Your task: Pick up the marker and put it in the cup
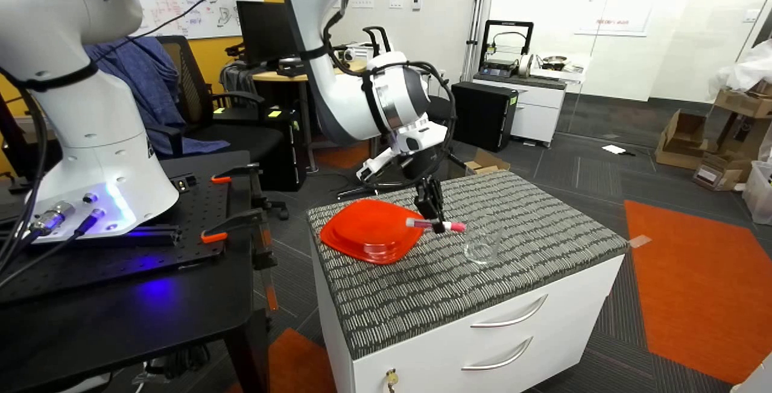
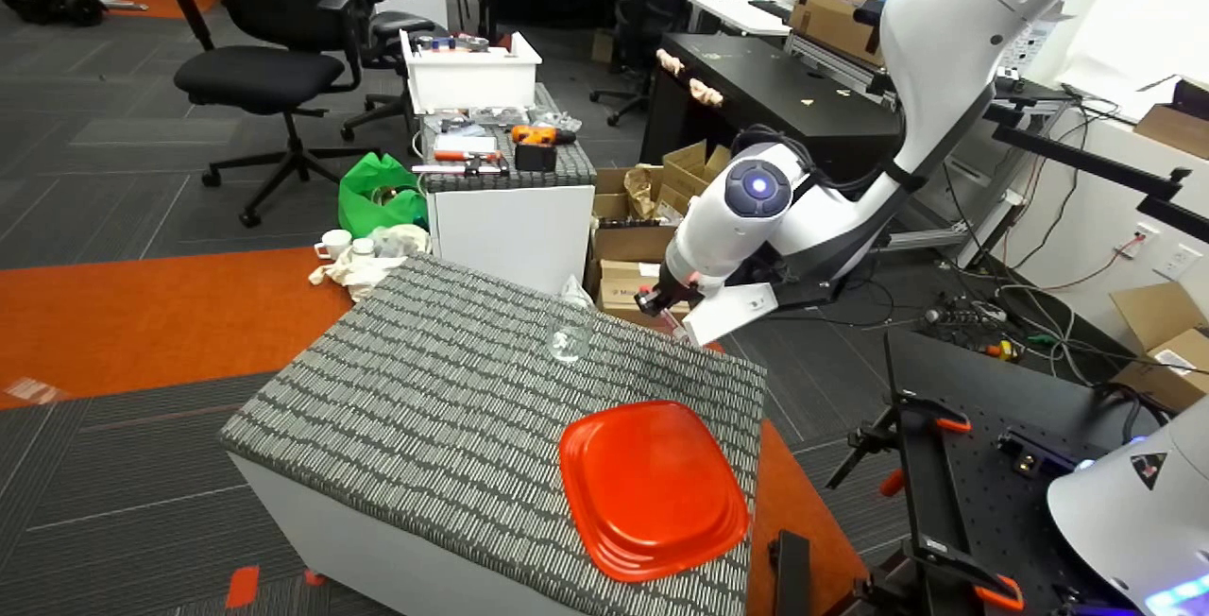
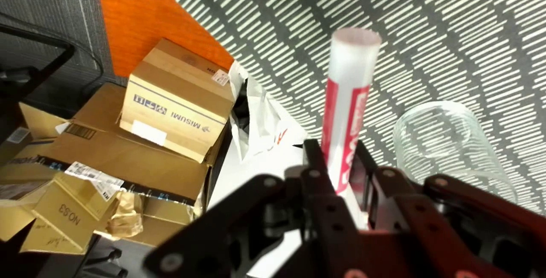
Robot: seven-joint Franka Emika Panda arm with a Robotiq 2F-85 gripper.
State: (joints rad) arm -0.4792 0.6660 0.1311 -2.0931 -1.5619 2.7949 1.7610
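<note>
The red marker (image 1: 456,227) with a whitish end is held lengthwise across my gripper (image 1: 439,225), roughly level above the cabinet top. In the wrist view the marker (image 3: 352,94) stands between the fingers of my gripper (image 3: 339,146), which touch it on both sides. Its whitish end points away from the wrist. In an exterior view the gripper (image 2: 652,302) and marker (image 2: 672,323) are partly hidden by the arm. The clear cup (image 1: 480,249) stands upright on the cabinet top, beside the gripper and apart from it. It also shows in the wrist view (image 3: 443,137) and in an exterior view (image 2: 568,337).
A wide red dish (image 1: 374,230) lies on the patterned cabinet top (image 2: 425,389), on the side of the cup toward the robot base. Open cardboard boxes (image 3: 179,99) and a white bag (image 3: 264,116) are by the cabinet's edge. A cabinet with tools (image 2: 510,219) stands behind.
</note>
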